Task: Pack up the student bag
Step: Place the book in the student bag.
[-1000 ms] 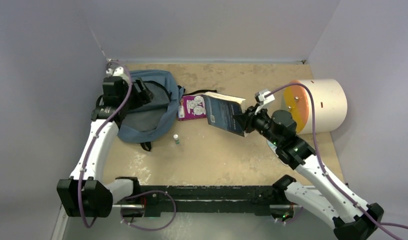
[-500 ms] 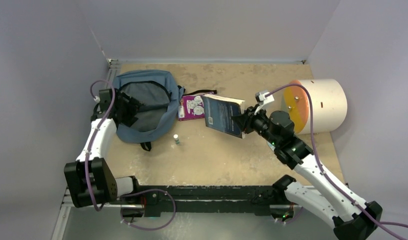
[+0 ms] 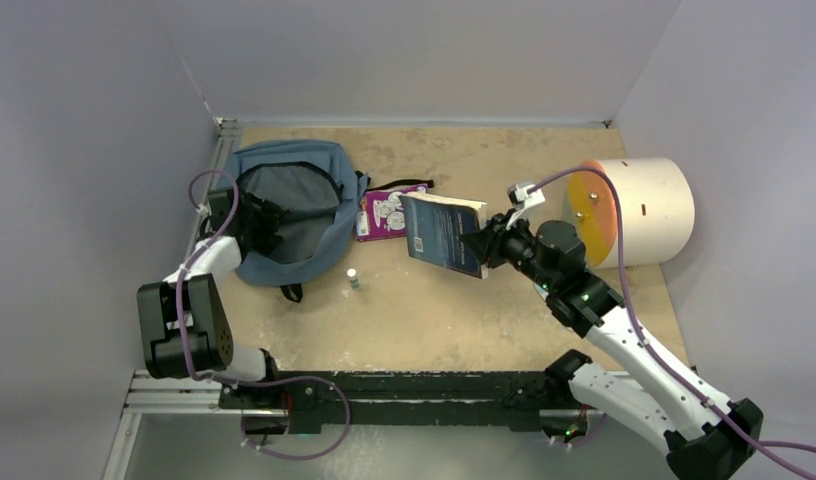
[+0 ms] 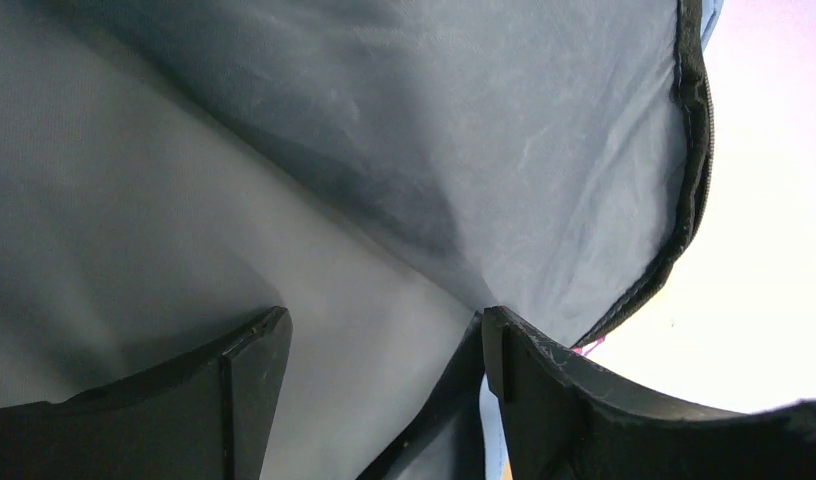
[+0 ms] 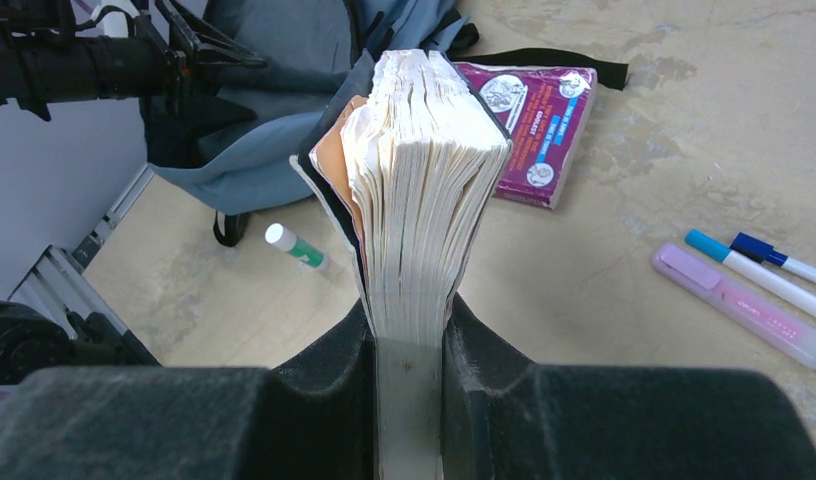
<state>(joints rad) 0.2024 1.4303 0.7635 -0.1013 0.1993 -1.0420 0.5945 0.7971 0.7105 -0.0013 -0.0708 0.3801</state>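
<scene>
Two pincers, well apart: the right pincer [image 5: 409, 325] is clamped on a thick book [image 5: 419, 170] raised over the tabletop [image 3: 434, 310]; the left pincer [image 4: 379, 335] stands wide inside the mouth of the student bag [image 3: 329, 175], which lies at the far left. Between book and bag lie a purple packet [image 3: 384, 213] and a glue stick [image 3: 353, 278]; a pink highlighter [image 5: 744, 305] lies to the right, a white cylinder [image 3: 649, 210] beyond
</scene>
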